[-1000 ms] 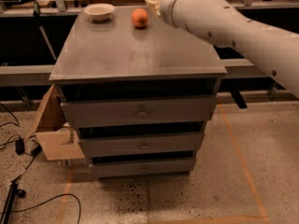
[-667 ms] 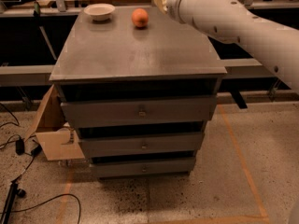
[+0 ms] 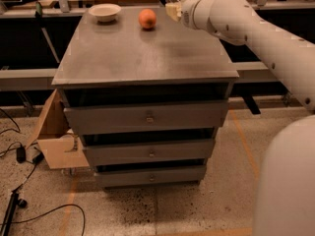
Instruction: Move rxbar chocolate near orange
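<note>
I am watching the white arm stretching from the lower right to the upper centre, its gripper [image 3: 166, 4] hanging just right of the orange [image 3: 147, 18] on the cabinet top [image 3: 142, 53], and the gripper is shut, though I cannot make out the rxbar chocolate.

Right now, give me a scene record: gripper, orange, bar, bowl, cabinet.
gripper: at the far edge of the cabinet top, just right of the orange, apart from it
orange: resting on the top, far side, near the middle
bar: cannot be made out; may be at the gripper
bowl: white, far left corner, left of the orange
cabinet: grey, three drawers shut
</note>
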Controlling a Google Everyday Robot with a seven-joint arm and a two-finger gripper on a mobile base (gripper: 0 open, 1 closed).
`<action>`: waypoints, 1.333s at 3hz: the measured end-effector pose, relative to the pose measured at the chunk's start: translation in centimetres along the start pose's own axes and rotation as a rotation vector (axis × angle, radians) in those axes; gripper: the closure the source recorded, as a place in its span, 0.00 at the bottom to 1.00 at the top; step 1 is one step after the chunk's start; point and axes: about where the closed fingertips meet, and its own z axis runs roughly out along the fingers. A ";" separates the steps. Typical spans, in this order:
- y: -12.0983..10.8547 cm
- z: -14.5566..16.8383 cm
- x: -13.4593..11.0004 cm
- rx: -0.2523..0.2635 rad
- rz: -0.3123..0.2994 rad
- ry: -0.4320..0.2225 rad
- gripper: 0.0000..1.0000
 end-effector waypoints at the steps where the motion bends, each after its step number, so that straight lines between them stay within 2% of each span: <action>1: -0.6 3.3 2.0 -0.030 0.061 0.035 1.00; 2: -1.0 5.8 3.6 -0.042 0.107 0.062 1.00; 3: -1.4 7.8 5.5 -0.032 0.146 0.099 0.82; 4: -1.8 8.7 7.4 -0.003 0.186 0.138 0.59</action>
